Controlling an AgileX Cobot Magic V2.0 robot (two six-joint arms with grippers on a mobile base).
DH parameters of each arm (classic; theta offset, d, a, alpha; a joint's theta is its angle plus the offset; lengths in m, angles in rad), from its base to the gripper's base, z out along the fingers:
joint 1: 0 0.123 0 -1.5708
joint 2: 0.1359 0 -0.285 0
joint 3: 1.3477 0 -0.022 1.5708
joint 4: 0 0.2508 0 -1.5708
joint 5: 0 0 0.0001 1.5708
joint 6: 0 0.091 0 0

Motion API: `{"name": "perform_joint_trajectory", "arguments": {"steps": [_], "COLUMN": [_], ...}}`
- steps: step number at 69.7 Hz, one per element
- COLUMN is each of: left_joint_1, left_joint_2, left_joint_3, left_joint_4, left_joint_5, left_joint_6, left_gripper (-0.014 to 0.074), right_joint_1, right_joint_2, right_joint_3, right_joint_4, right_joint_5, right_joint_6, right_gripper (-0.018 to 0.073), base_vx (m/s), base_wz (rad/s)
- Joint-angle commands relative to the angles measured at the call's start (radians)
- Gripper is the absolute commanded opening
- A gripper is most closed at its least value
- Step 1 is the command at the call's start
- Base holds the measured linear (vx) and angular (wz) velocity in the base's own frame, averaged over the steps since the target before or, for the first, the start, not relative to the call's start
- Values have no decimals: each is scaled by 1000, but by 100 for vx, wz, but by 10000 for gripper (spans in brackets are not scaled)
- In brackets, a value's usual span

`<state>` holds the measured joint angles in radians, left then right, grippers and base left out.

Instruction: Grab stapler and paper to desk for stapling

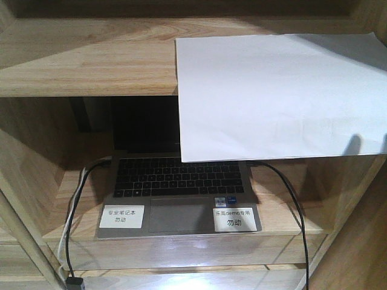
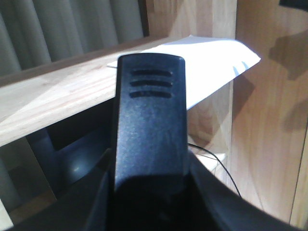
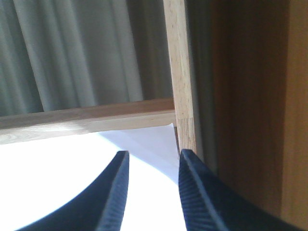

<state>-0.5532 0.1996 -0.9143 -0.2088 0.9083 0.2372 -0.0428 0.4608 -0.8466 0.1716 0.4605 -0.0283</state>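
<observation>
- Lying on the top shelf [image 1: 91, 60], the paper [image 1: 281, 96] is hanging out over the laptop [image 1: 175, 181].
- The left tool [image 2: 150, 202] is gripping the black stapler [image 2: 149, 120].
- The right tool [image 3: 154, 154] is hovering open near the paper's corner.

Wooden shelf unit [image 1: 91, 66]: overhanging paper [image 1: 278, 96] above, laptop [image 1: 181, 187] below.

Light is coming from above, glaring off the paper [image 1: 281, 90] while the laptop [image 1: 181, 187] beneath is sitting in dim shadow; a small dark shadow is touching the sheet's lower right corner. At the left wrist the stapler [image 2: 149, 120] is looming close and blurred; at the right, the paper is blowing out white behind the silhouetted right gripper [image 3: 151, 159].
</observation>
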Motion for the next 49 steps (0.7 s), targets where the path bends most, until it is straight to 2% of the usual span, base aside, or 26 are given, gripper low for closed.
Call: {"name": "perform_joint_trajectory", "arguments": {"steps": [1,49], "left_joint_1": [-5,-5], "left_joint_2": [18,18], "left_joint_3": [-24,-24], "left_joint_4": [-20,-20], "left_joint_5": [-103,-104], "left_joint_6": [-1,-1], "left_gripper": [-6,-6], "right_joint_1": [-7,-7], "right_joint_2": [15,15], "right_joint_3": [-29,-29], "right_joint_4": [4,4], "right_joint_5": [-71,-71], "right_joint_6": [-7,-7], "right_gripper": [239,239], "base_vx": [0,0], "base_wz": [0,0]}}
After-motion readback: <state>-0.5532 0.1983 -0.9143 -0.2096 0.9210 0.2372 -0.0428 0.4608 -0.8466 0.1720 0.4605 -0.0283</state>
